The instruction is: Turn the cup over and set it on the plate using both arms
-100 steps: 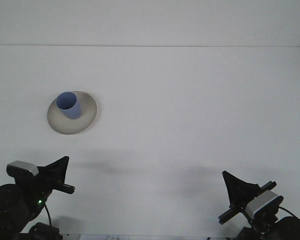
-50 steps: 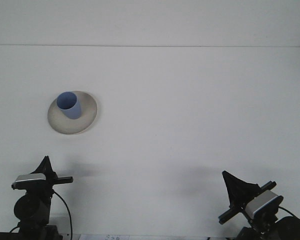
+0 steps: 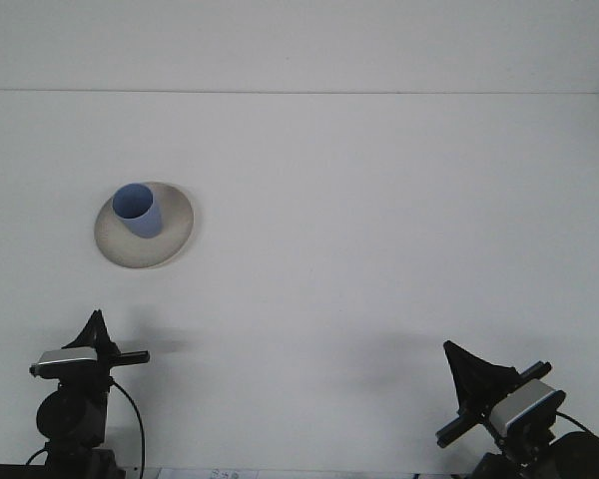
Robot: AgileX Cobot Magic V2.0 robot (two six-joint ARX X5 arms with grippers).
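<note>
- We see the cup [image 3: 138, 210], blue, standing mouth-up on the plate [image 3: 175, 239], toward the plate's far-left part, its body leaning a little toward us and to the right.
- The plate sits on the white surface [image 3: 379, 220], left of centre and about mid-depth.
- Our left pincer [image 3: 98, 334] hangs at the near left edge, straight below the plate in this view; the cup lies beyond it and slightly to the right, well apart.
- That left pincer is pressed together.
- Our right pincer [image 3: 469, 374] sits at the near right edge, far off to the right of the cup; it too is pressed together.
- Neither pincer touches cup or plate.
- We judge the cup already flipped and placed, so little seems left; if anything needs a nudge, the left arm is plainly the nearer one, reaching straight away from us.
</note>
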